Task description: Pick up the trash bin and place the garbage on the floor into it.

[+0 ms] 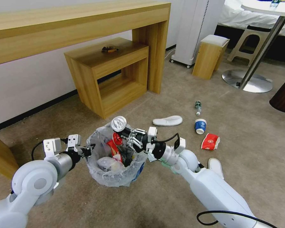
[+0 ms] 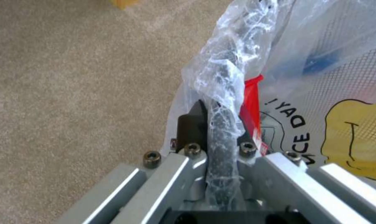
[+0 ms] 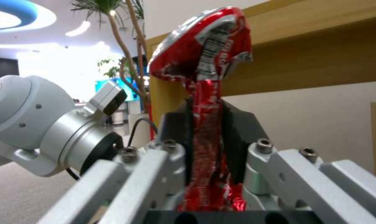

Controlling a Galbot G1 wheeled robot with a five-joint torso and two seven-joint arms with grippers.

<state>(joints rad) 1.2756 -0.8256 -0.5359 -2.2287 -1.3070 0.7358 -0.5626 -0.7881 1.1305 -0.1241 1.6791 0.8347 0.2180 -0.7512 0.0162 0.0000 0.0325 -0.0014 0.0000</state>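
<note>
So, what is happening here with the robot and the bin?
The left gripper is shut on the rim of the trash bin, which already holds some litter. The right gripper holds a crushed can over the bin. A slipper, small bottle, blue cup and red wrapper lie on the floor.

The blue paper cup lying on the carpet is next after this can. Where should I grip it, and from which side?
The blue paper cup lies on its side, clear of the red wrapper and small bottle. Probably best to come from its open end and pinch its rim, one finger inside and one outside; a squeeze across the thin wall might crush it. The right gripper must first drop the crushed can into the trash bin.
</note>
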